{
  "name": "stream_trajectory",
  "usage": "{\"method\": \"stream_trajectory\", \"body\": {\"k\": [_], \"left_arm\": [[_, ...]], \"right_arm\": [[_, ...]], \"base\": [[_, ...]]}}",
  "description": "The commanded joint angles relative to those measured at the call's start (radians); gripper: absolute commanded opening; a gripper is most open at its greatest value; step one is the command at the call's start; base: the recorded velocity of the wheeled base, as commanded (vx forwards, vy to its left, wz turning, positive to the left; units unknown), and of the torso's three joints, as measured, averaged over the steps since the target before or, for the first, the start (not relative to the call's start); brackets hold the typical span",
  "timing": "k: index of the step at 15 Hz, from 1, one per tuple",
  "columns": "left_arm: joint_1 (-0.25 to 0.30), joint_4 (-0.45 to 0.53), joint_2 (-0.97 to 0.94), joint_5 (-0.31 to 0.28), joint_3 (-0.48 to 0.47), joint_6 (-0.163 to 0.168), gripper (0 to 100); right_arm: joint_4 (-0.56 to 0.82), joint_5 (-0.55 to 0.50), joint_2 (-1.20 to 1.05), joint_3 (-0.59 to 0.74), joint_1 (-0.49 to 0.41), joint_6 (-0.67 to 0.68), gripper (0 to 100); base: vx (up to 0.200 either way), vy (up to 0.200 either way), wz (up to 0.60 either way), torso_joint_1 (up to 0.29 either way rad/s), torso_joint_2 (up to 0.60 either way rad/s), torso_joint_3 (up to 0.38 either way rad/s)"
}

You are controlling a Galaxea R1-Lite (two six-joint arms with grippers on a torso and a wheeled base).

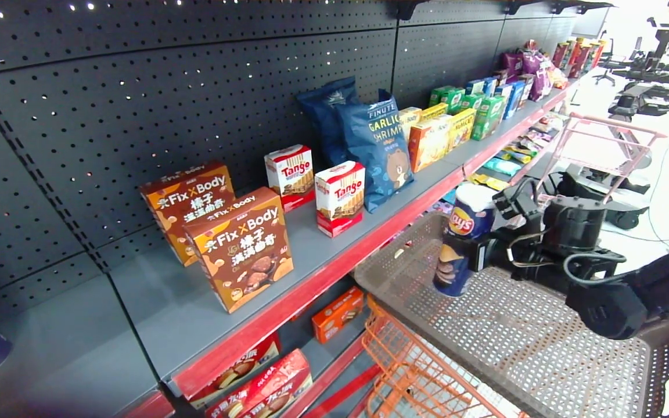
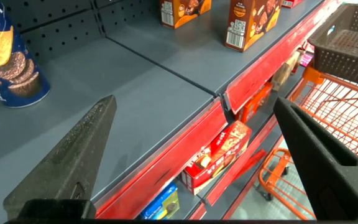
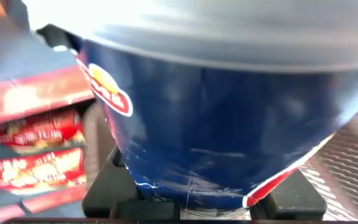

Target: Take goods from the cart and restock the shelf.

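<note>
Left claw [image 2: 194, 106] spread, right claw [image 1: 461, 255] clamped.

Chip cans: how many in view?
2. The held can stands upright in the right end effector at the brown basket; the shelf can stands on the grey shelf, left of the brown boxes. Others may be hidden.

The head camera looks down and forward along the shelf [image 1: 323, 249], the cart basket [image 1: 520, 342] close below. The left wrist camera, lower, faces the same shelf deck and basket past the left gripper [image 2: 194, 104]; the right wrist camera sits hard against the chips can [image 3: 229, 124].
</note>
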Motion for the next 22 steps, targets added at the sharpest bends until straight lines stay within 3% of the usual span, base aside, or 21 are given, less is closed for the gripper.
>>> {"method": "stream_trajectory", "body": {"k": [1, 6, 10, 11, 16, 20, 22], "left_arm": [[0.000, 0.000, 0.000, 0.000, 0.000, 0.000, 100], [0.000, 0.000, 0.000, 0.000, 0.000, 0.000, 100], [0.000, 0.000, 0.000, 0.000, 0.000, 0.000, 100], [0.000, 0.000, 0.000, 0.000, 0.000, 0.000, 100], [0.000, 0.000, 0.000, 0.000, 0.000, 0.000, 100], [0.000, 0.000, 0.000, 0.000, 0.000, 0.000, 100], [0.000, 0.000, 0.000, 0.000, 0.000, 0.000, 100]], "right_arm": [[0.080, -0.067, -0.273, 0.096, 0.003, 0.041, 0], [0.114, -0.161, -0.618, 0.363, 0.058, 0.048, 0], [0.329, -0.379, -0.777, 0.376, 0.111, 0.044, 0], [0.373, -0.495, -0.793, 0.362, 0.120, 0.022, 0], [0.384, -0.488, -0.848, 0.420, 0.204, 0.021, 0], [0.382, -0.494, -0.895, 0.468, 0.189, 0.019, 0], [0.384, -0.481, -0.940, 0.483, 0.138, 0.007, 0]], "base": [[0.000, 0.000, 0.00, 0.000, 0.00, 0.000], [0.000, 0.000, 0.00, 0.000, 0.00, 0.000], [0.000, 0.000, 0.00, 0.000, 0.00, 0.000], [0.000, 0.000, 0.00, 0.000, 0.00, 0.000], [0.000, 0.000, 0.48, -0.002, 0.00, 0.004], [0.000, 0.000, 0.60, 0.004, 0.00, 0.002], [0.000, 0.000, 0.60, 0.000, 0.00, 0.002]]}}
